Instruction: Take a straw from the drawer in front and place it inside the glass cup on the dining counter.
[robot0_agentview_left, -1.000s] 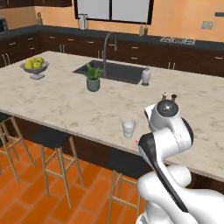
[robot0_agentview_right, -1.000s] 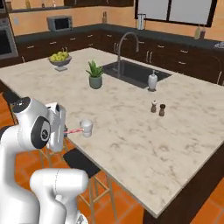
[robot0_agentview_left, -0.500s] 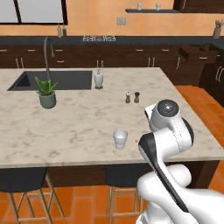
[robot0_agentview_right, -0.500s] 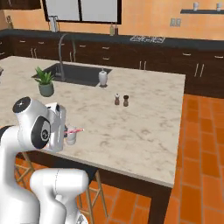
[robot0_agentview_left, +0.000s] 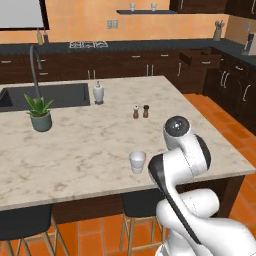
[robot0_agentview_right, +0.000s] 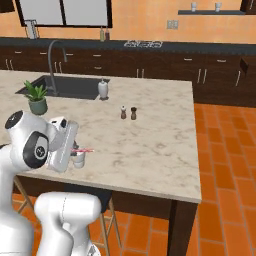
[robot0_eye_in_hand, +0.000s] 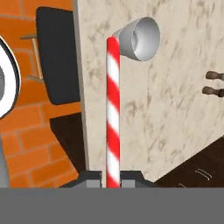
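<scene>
The tool (robot0_eye_in_hand: 112, 183) is holding the straw (robot0_eye_in_hand: 113, 109) tight near its middle, and the far end is still off to the side of the cup (robot0_eye_in_hand: 138, 38) on the bench (robot0_eye_in_hand: 175, 105), so next it probably needs to tip the straw in.

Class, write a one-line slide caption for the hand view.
Gripper holds the red-and-white straw, its far tip still short of the glass cup on the dining counter.
</scene>
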